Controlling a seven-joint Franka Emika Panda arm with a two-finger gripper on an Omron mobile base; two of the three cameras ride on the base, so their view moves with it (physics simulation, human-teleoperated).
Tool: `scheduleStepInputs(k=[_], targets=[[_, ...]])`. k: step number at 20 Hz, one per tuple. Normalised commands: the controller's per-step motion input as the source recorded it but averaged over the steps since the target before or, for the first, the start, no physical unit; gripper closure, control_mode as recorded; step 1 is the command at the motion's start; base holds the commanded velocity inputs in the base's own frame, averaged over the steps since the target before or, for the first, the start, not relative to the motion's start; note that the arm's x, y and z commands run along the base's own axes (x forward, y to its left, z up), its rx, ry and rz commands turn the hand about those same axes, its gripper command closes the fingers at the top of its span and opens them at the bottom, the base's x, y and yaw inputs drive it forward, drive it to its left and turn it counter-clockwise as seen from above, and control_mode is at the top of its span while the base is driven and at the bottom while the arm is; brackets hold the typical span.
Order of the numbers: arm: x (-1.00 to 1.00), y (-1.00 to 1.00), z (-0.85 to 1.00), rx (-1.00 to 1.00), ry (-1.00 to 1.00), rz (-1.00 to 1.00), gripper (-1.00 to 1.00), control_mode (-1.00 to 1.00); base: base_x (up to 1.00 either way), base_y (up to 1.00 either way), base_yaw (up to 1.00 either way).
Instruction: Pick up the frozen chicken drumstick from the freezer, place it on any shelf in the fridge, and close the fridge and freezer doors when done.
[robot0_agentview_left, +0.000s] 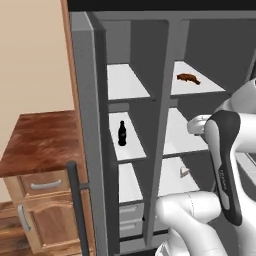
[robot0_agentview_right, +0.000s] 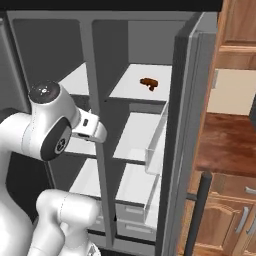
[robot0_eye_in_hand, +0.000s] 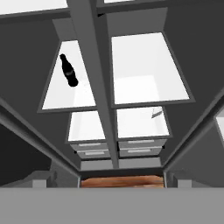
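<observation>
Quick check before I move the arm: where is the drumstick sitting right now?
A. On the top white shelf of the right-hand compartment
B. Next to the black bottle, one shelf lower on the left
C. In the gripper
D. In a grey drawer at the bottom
A: the drumstick lies alone on the top white shelf right of the divider; the black bottle stands lower, left.
</observation>
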Motion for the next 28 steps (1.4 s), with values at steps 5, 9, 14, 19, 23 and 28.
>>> scheduleStepInputs(k=[5, 9, 14, 19, 23, 28], targets=[[0.0, 0.0, 0.0, 0.0, 0.0, 0.0, -1.0, 1.0, -0.24, -0.47, -0.02], [0.0, 0.0, 0.0, 0.0, 0.0, 0.0, -1.0, 1.0, -0.2, -0.44, -0.02], [0.0, 0.0, 0.0, 0.0, 0.0, 0.0, -1.0, 1.0, -0.47, -0.13, 0.0], [0.0, 0.0, 0.0, 0.0, 0.0, 0.0, -1.0, 1.0, -0.58, -0.01, 0.0], [0.0, 0.0, 0.0, 0.0, 0.0, 0.0, -1.0, 1.0, -0.55, 0.0, 0.0], [0.0, 0.0, 0.0, 0.0, 0.0, 0.0, -1.0, 1.0, -0.39, 0.22, 0.0]])
